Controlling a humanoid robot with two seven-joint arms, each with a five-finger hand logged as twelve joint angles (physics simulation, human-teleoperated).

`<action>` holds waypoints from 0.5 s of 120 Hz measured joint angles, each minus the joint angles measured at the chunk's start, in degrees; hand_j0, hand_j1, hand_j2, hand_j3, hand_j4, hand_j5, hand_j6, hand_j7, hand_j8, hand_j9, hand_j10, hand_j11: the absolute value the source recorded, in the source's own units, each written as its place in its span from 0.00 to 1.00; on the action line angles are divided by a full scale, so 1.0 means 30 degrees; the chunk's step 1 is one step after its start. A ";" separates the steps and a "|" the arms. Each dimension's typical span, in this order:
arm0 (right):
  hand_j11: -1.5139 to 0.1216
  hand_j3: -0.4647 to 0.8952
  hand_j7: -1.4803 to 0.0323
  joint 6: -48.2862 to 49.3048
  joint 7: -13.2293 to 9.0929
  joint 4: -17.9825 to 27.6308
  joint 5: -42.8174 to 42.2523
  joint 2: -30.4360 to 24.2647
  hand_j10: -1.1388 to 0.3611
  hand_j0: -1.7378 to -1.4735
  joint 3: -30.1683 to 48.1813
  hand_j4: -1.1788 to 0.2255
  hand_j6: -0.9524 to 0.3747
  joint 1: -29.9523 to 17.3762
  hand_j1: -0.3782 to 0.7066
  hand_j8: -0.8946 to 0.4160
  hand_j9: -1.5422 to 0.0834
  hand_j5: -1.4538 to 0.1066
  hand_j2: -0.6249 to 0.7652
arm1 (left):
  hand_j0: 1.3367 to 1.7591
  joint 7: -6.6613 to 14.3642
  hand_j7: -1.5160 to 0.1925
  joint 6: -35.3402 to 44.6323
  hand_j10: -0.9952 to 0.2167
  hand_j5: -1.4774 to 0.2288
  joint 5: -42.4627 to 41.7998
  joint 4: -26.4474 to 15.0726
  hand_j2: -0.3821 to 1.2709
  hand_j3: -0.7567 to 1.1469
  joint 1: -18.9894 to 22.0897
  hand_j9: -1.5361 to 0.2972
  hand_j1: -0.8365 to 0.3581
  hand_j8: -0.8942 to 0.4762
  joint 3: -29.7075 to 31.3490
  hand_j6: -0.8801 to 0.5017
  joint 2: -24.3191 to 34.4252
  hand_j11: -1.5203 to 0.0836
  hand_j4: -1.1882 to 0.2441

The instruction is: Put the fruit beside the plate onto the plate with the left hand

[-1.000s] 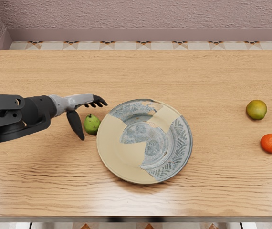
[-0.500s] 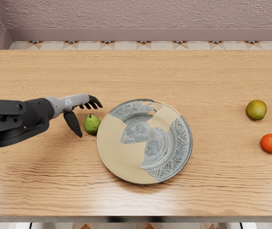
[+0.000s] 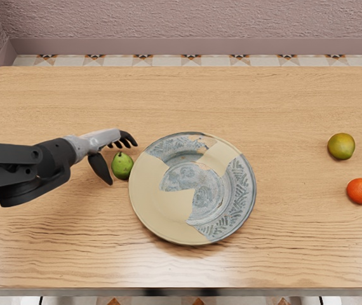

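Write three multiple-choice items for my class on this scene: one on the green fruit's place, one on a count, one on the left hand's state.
1. Where is the small green pear-shaped fruit?
A) on the patterned round ceramic plate
B) on the wooden table, just left of the plate
C) at the table's right edge

2. How many fruits are on the table?
A) one
B) two
C) three

3. On the left hand, the fingers are:
A) spread, holding nothing
B) closed on the fruit
C) flat on the plate

Answers: 1 B, it lies off the plate's left rim; 2 C, the green one, a yellow-green round fruit, an orange round fruit; 3 A, they fan out without gripping it.
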 joint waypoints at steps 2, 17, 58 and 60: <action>0.90 0.34 0.95 0.0000 -0.0001 0.0000 0.0000 0.0000 0.74 0.30 0.0000 0.82 0.70 0.0000 0.06 0.66 0.93 0.91 0.45 | 0.76 0.0001 0.65 0.0015 0.56 0.63 0.0005 0.0002 0.27 0.40 0.0002 0.62 0.68 0.42 0.0020 0.41 -0.0016 0.69 0.61; 0.90 0.34 0.95 -0.0002 -0.0001 0.0000 0.0000 0.0000 0.74 0.30 0.0000 0.82 0.70 0.0000 0.06 0.66 0.93 0.91 0.45 | 0.76 0.0006 0.65 0.0078 0.56 0.63 0.0021 0.0027 0.27 0.40 0.0003 0.61 0.68 0.42 0.0111 0.41 -0.0119 0.69 0.61; 0.90 0.34 0.95 -0.0002 -0.0001 0.0000 0.0000 0.0000 0.74 0.30 0.0000 0.82 0.70 0.0000 0.06 0.66 0.93 0.91 0.45 | 0.76 0.0004 0.64 0.0084 0.55 0.62 0.0108 0.0045 0.27 0.40 0.0016 0.61 0.66 0.41 0.0177 0.40 -0.0451 0.68 0.60; 0.90 0.34 0.95 -0.0004 -0.0002 0.0000 0.0000 0.0000 0.74 0.30 0.0000 0.82 0.70 0.0000 0.06 0.66 0.93 0.91 0.45 | 0.76 0.0002 0.64 0.0083 0.55 0.62 0.0114 0.0049 0.27 0.40 0.0027 0.60 0.66 0.41 0.0182 0.40 -0.0486 0.68 0.60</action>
